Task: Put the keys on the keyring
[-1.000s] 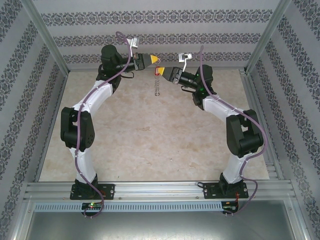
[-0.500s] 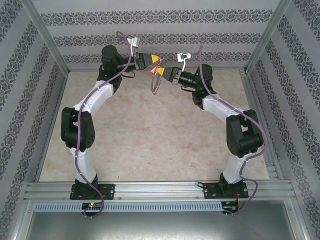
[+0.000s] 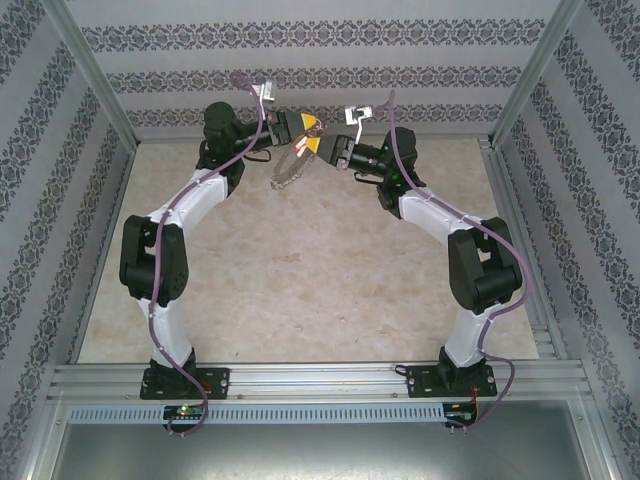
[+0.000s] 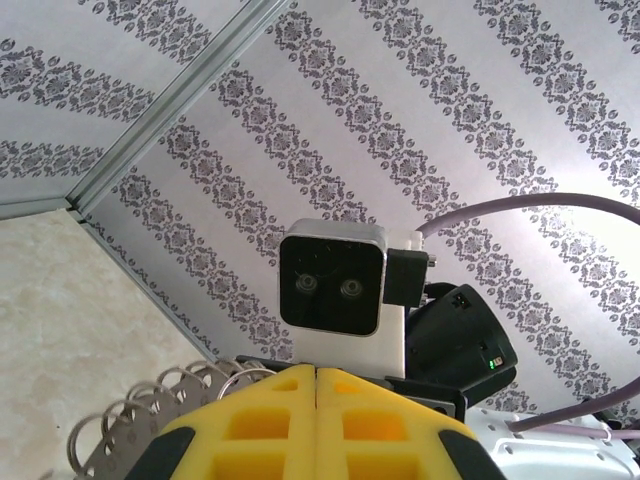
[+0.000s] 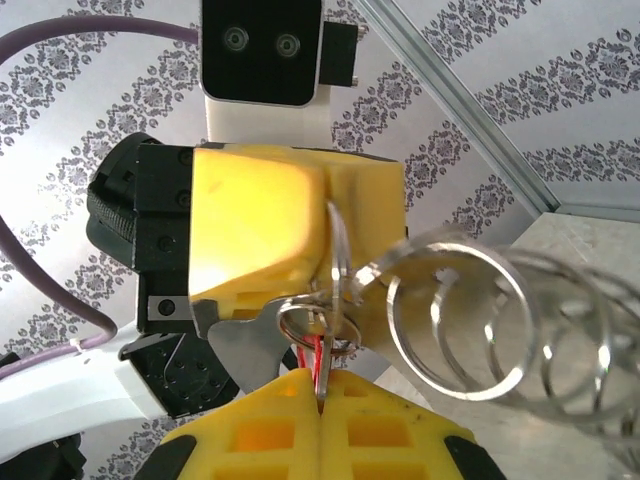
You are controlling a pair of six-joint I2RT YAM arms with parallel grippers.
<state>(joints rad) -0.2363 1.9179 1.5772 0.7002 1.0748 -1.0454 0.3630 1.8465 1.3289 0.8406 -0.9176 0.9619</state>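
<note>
1. Left tool (image 3: 306, 123): yellow foam-padded fingers pressed together, raised over the far end of the pale stone-patterned tabletop (image 3: 300, 290); in the right wrist view a thin wire leaves the seam of its pads, so I judge it clamped on the large silvery-grey wire keyring (image 4: 138, 440).
2. Right tool (image 5: 320, 402): pads closed on the tiny key with the bright red plastic head (image 5: 322, 362); a red sliver and a thin silver metal piece show above the pads; the blade cannot be made out.
3. Position of the task's things: both are held in the air between the two tool tips, which nearly meet; the keyring's coil of small metal loops hangs down and towards the left arm, clear of the tabletop; a small silver split ring (image 5: 312, 322) sits just above the key; whether the key has entered it cannot be told.
4. Step in hand, as judged: threading the key onto the ring; not yet confirmed done.
5. Advice for the step: hold the left tool steady so the ring does not swing; feed the key along the line of the wire and not across it; move slowly, since the opening is fine; release only once the key plainly hangs from the wire.
6. Obstructions: the dangling coil crowds the working point and may snag on either pad; the tools' own pads hide most of the joint.
7. Surroundings: patterned grey wall panels (image 3: 330, 80) and an aluminium frame post (image 3: 95, 75) stand close behind; purple cables (image 3: 262, 105) loop near the left wrist; none touches the keyring.
</note>
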